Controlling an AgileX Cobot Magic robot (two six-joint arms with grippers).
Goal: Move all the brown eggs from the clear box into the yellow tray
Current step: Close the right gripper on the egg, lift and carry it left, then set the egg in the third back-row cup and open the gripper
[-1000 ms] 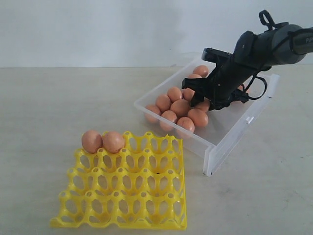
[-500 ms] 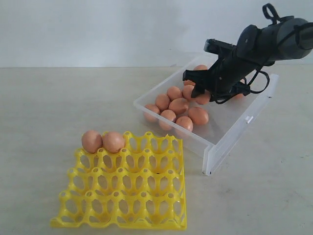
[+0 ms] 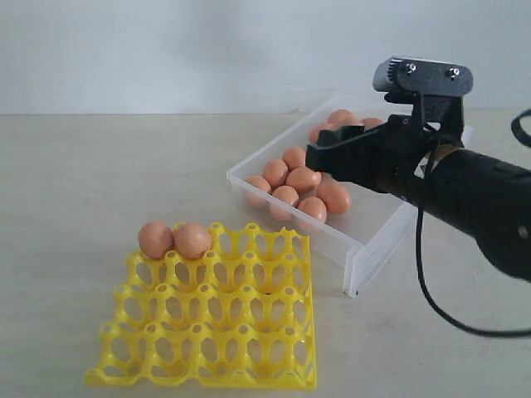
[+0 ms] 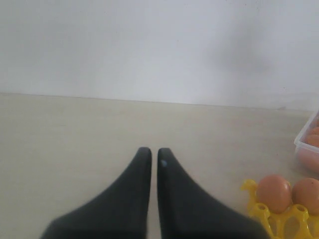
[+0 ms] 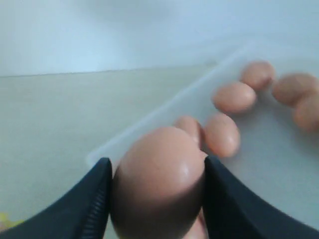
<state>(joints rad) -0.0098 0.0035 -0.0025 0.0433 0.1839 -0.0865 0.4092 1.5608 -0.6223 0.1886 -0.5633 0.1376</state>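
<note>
In the right wrist view my right gripper (image 5: 157, 162) is shut on one brown egg (image 5: 159, 184), held above the near-left part of the clear box (image 5: 279, 164). From the exterior view that gripper (image 3: 332, 156) hangs over the clear box (image 3: 373, 240), where several brown eggs (image 3: 303, 178) still lie. The yellow tray (image 3: 249, 365) sits at the front left with two eggs (image 3: 155, 239) in its back-left cups. My left gripper (image 4: 154, 150) is shut and empty, well above the bare table, with the tray's corner (image 4: 259, 211) to one side.
The pale tabletop (image 3: 99, 182) stretches left of the box and behind the tray. A plain wall (image 3: 207, 50) closes the back. A black cable (image 3: 431, 290) hangs from the right arm down to the table at the right.
The right gripper has lifted out of the pile of eggs with one egg between its fingers. Its arm has swung round and come nearer the camera.
</note>
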